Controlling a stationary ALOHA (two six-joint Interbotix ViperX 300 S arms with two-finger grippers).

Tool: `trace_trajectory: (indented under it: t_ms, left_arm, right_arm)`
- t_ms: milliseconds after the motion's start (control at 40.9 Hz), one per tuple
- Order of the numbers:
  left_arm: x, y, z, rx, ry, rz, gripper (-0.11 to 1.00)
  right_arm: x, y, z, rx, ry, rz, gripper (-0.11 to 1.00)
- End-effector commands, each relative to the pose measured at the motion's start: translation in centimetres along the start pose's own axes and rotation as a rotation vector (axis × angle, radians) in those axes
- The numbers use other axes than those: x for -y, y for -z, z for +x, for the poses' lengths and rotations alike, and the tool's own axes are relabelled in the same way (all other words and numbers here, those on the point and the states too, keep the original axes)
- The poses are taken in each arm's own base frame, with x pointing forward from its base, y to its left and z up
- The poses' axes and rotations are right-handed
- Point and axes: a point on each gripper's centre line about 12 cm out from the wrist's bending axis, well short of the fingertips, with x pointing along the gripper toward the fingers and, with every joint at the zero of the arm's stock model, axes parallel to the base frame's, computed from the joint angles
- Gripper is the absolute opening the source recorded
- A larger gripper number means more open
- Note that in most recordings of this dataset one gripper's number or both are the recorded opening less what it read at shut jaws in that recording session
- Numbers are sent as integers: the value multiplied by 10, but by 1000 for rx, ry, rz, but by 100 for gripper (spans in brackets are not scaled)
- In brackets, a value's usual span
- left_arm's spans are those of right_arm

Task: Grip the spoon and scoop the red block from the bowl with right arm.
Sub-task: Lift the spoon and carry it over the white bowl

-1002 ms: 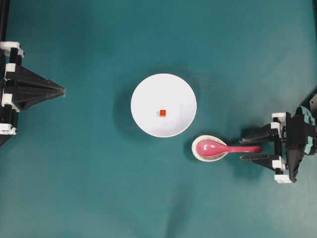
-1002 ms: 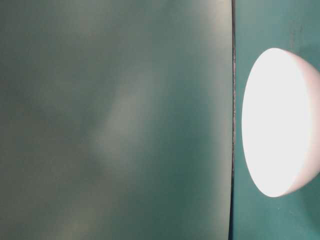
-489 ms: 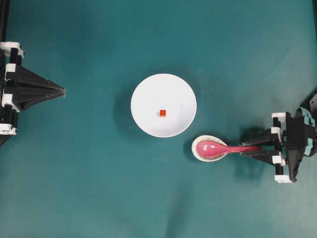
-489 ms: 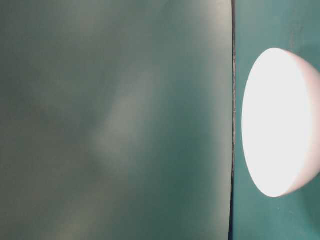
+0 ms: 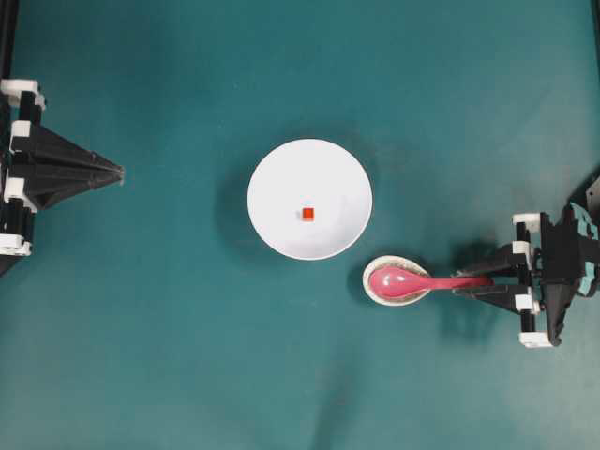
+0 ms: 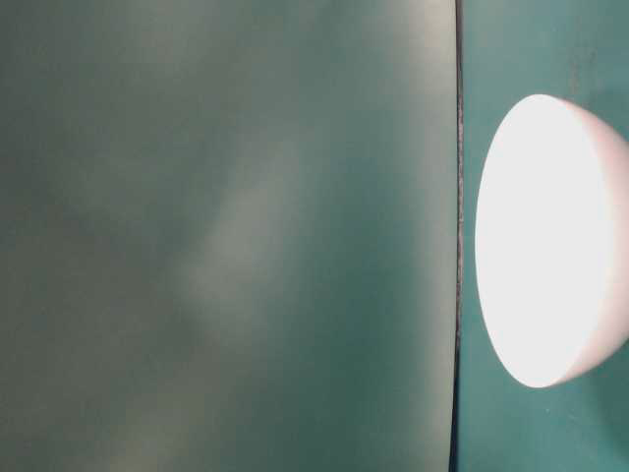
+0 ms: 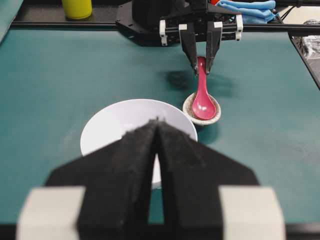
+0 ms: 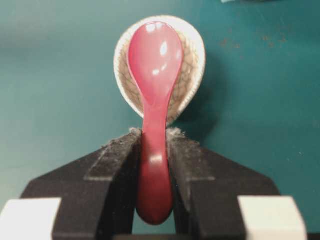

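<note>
Now right arm's jaws have closed on the spoon (image 8: 152, 130) handle.

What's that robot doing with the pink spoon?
The right gripper has its two fingers squeezed on the handle of the spoon. The spoon's scoop lies in a little speckled dish. Next to it is the bowl with the red block inside, not scooped yet. The left gripper waits shut, far off to the side.
</note>
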Motion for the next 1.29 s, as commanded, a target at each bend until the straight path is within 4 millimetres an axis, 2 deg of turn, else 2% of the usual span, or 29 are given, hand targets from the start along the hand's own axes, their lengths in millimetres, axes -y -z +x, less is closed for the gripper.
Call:
trace_trajectory:
  t_ms: [0, 122, 293, 440, 635, 782, 880, 1002, 1270]
  left_arm:
    - [0, -11, 2, 26, 0, 3, 0]
    - [0, -11, 2, 26, 0, 3, 0]
    - [0, -11, 2, 28, 0, 2, 0]
    - [0, -13, 1, 32, 0, 3, 0]
    - [0, -18, -4, 38, 0, 2, 0]
    - [0, -18, -6, 21, -1, 2, 0]
    - [0, -17, -7, 8, -1, 2, 0]
    - [0, -18, -7, 5, -1, 2, 0]
    - [0, -20, -8, 9, -1, 3, 0]
  right_arm:
    - [-5, -10, -2, 41, -23, 28, 24]
    - [-6, -27, -4, 97, -31, 56, 24]
    - [1, -71, -4, 200, 4, 62, 24]
    - [9, -125, 2, 209, 32, 27, 24]
    - [27, -203, 5, 75, -25, -51, 24]
    - [49, -240, 8, -47, -64, 5, 24]
    - [61, -256, 14, -148, -101, 20, 24]
    - [68, -263, 31, -258, -145, 30, 24]
    - [83, -258, 84, -492, -133, 85, 24]
